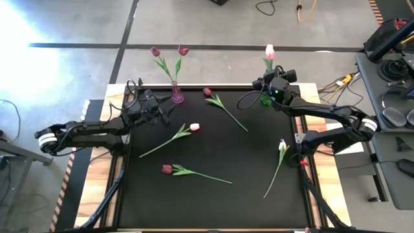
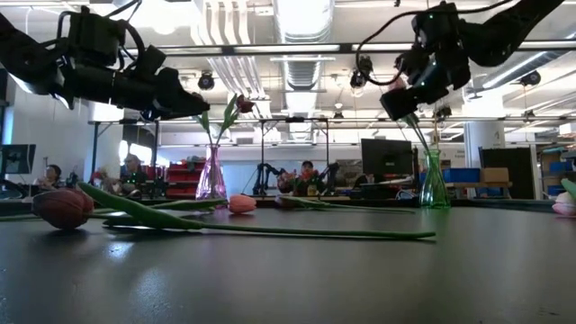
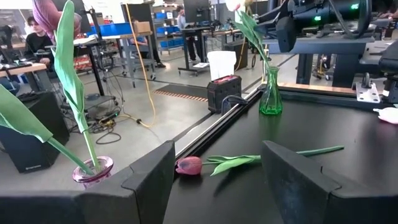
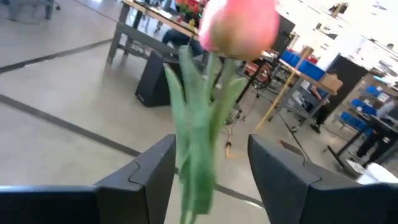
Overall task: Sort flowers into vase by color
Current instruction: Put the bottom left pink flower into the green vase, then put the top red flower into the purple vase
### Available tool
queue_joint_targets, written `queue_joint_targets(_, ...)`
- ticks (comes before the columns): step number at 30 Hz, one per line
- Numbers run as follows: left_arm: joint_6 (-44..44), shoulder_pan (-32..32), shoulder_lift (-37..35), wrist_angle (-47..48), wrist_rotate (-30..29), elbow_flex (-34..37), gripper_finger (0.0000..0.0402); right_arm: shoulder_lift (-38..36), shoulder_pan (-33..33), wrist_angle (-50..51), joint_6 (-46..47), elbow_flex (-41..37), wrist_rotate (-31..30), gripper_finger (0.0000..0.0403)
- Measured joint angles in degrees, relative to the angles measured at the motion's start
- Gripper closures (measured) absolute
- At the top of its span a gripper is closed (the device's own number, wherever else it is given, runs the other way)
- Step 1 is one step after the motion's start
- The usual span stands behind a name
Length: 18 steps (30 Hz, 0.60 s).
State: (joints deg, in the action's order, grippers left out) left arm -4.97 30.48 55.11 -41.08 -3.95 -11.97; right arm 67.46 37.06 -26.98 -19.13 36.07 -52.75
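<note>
A green glass vase at the table's far right holds one pink-headed tulip. My right gripper hovers above that vase, open, with the tulip's stem between its fingers. A purple vase at the far left holds two maroon tulips. My left gripper is open beside it, above the mat. Several tulips lie flat on the mat: two maroon and two pale.
The black mat has free room along its near edge. Cables and a wooden border run round it. Beyond the table the low view shows a workshop with seated people and benches.
</note>
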Motion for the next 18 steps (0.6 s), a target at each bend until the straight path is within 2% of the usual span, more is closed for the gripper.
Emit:
queue_joint_targets(4, 0.0, 0.0, 0.0, 0.0, 0.01, 0.0, 0.0178, -2.48, -0.76, 10.92, 3.69, 3.07, -1.36, 0.0204)
queue_joint_targets(13, 1.01, 0.0, 1.1, 0.4, 0.02, 0.27, 0.0178, -7.73, -4.15, 47.02, 16.09, 13.26, -1.32, 0.0204)
queue_joint_targets(18, 0.45, 0.04, 3.0, -1.24, 0.0, 1.49, 0.0196, -8.61, -9.16, 57.4, 20.16, 16.93, -1.28, 0.0204)
